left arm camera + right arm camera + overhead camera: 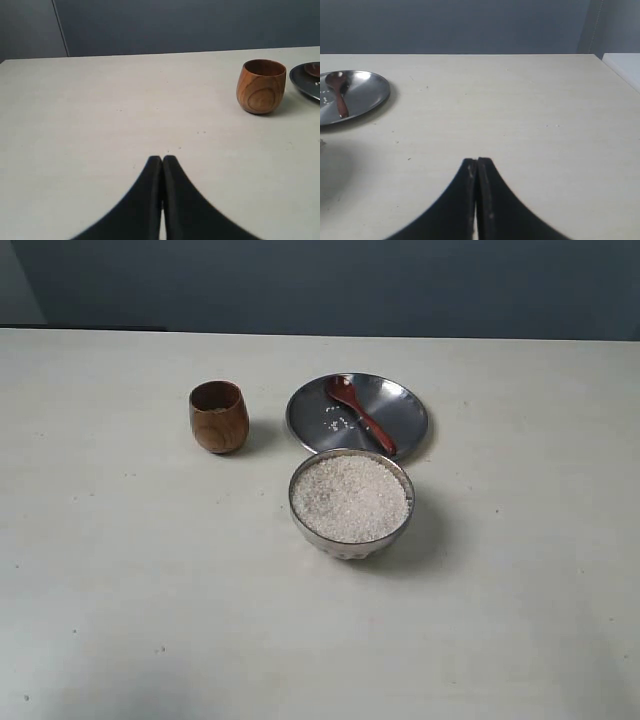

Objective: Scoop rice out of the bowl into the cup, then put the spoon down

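Observation:
The steel bowl (350,537) stands near the table's middle, heaped with off-white rice (350,498). Behind it the reddish-brown wooden spoon (361,415) lies on a flat steel plate (400,410), scoop end farthest from the bowl; the right wrist view shows the spoon (340,95) too. The brown wooden cup (219,416) stands upright to the plate's left, and appears as the cup (261,86) in the left wrist view. My left gripper (162,158) is shut and empty over bare table, well short of the cup. My right gripper (477,160) is likewise shut and empty, apart from the plate. Neither arm appears in the exterior view.
A few loose grains lie on the plate (375,90) beside the spoon. The plate's edge (306,80) peeks in beyond the cup. The pale table (120,590) runs back to a dark blue wall.

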